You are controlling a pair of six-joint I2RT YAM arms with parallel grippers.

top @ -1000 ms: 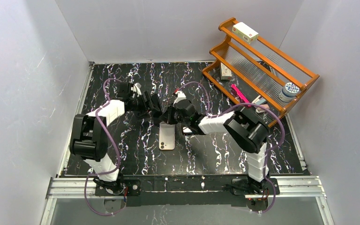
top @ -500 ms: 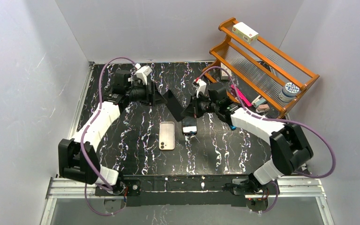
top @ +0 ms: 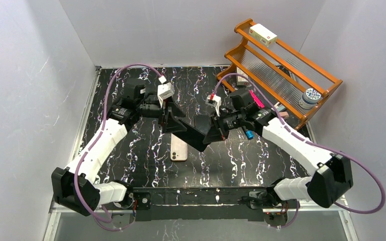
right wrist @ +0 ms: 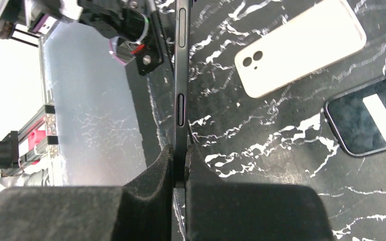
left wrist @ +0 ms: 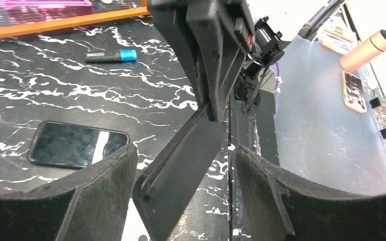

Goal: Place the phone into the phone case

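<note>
1. The right gripper [right wrist: 180,150] is being clamped flat onto one edge of the black phone case [right wrist: 181,60]. The case is being held off the table [top: 241,155] at a tilt, with its button side seen edge-on in the right wrist view.
2. The left gripper [left wrist: 183,155] is being presented with its jaws standing wide apart, one on either side of the case's free end. Whether the case is being touched by them cannot be told.
3. The left arm [top: 105,135] and the right arm [top: 291,140] are being stretched inward from their bases. Their forearms are slanting toward the table centre and their wrists are facing each other across the case. Two arms and two grippers are being counted.
4. One phone [left wrist: 75,149] is being observed lying flat on the table with its dark screen up, just below the lifted case and outside it.
5. One white phone-shaped item [right wrist: 301,47] is being observed flat on the table with its camera openings up, close beside the phone and not touching it. Whether it is a handset or a second case cannot be told.
6. One marker [left wrist: 108,55] with a blue end is being noted on the table near the right arm.
7. One wooden rack [top: 276,70] is being noted at the far right corner, with small items on its shelves.
</note>
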